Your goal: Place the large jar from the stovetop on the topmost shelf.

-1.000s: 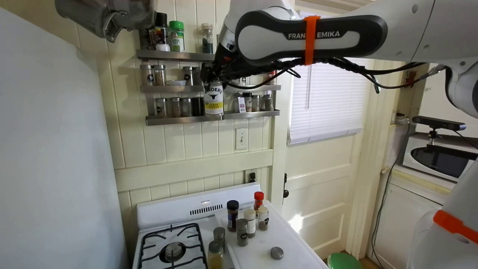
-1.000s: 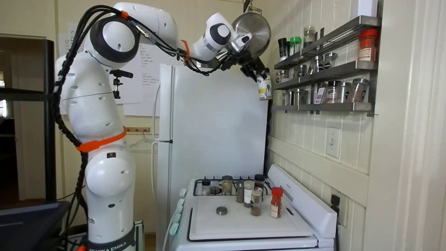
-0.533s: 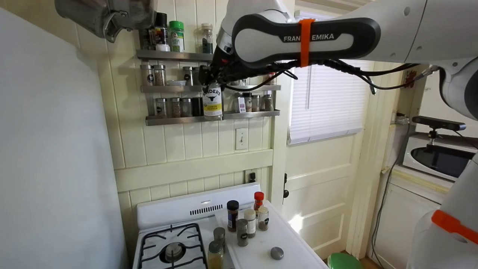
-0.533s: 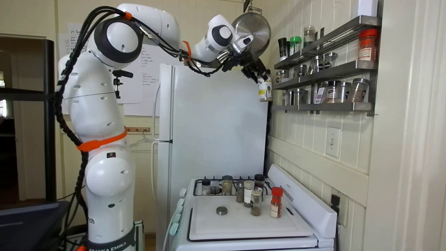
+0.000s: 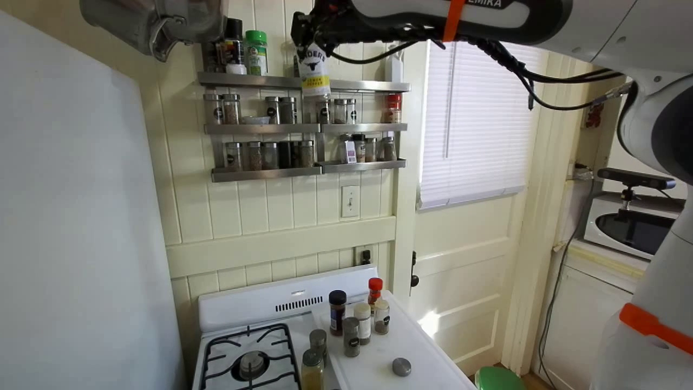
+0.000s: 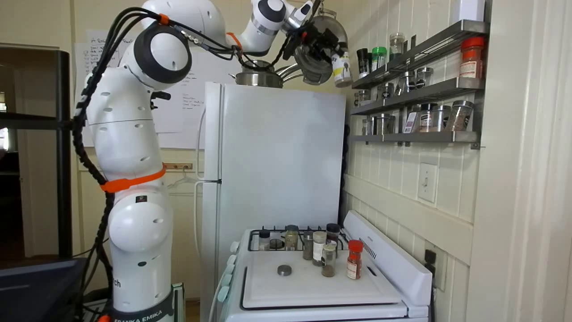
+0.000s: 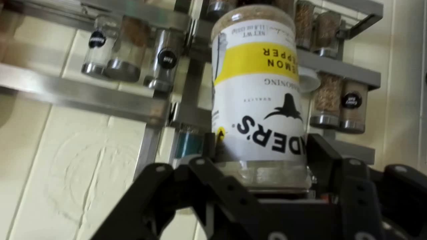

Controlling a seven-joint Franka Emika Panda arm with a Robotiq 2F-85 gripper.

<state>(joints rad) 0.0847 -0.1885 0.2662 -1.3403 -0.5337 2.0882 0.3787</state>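
- Large jar (image 6: pixel 341 69), lemon-pepper label, is off the stovetop (image 6: pixel 313 290) and in the air, upper centre of frame in both exterior views.
- Gripper (image 7: pixel 262 146): jaws pinching the jar by its upper end, one on each side of the label. Lid mostly hidden by the hardware.
- Key relation: jar hangs below the jaws, long axis close to upright, base kicked slightly to frame right in both exterior views.
- Topmost shelf (image 5: pixel 254 80): jar overlaps its front edge, upper centre of frame, on the room side. Touching or just short of it, can't tell.
- Base looks level with that edge or lower, so my call: up first, then in toward the wall (image 5: pixel 249 200), squaring the tilt before set-down.
- Likely slot: right of the clear bottle (image 6: pixel 396 46), short of the white item (image 6: pixel 469 10) upper right.
- Risk: base clipping the edge, or tipping that bottle.
- Reads as mid-transfer; placing not done.
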